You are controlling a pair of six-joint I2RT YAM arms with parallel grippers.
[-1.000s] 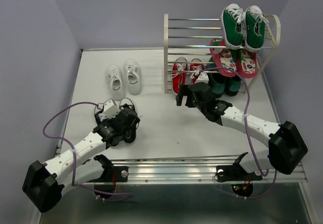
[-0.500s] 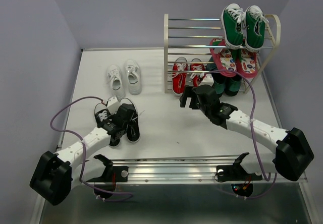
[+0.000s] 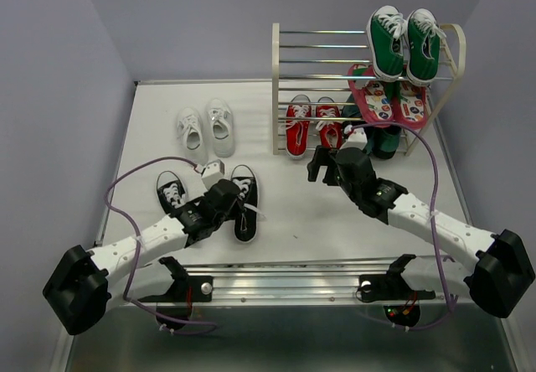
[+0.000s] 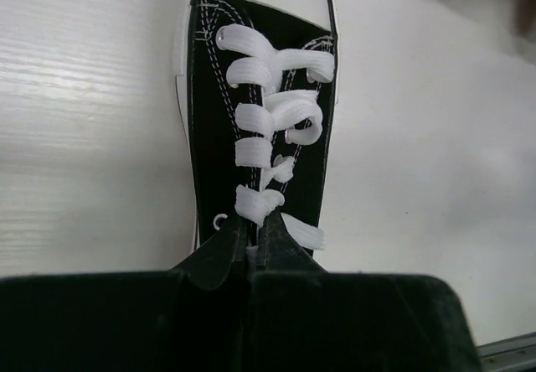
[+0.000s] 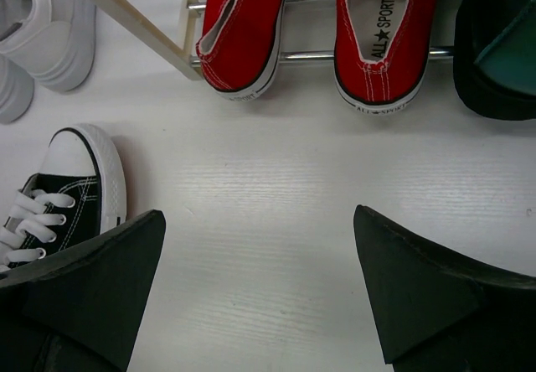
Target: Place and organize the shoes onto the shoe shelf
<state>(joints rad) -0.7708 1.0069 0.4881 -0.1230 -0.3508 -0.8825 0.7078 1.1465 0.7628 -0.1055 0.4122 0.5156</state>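
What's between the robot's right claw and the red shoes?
Nothing but bare white table. The right wrist view shows the open right claw facing the red shoes with only table between; the black shoe sits off to the side.

Pale lavender walls enclose a white wood-grain table under soft, even light.

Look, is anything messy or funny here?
The black pair is split: one black sneaker sits alone on the table, while the left fingers pinch the other sneaker at its laces.
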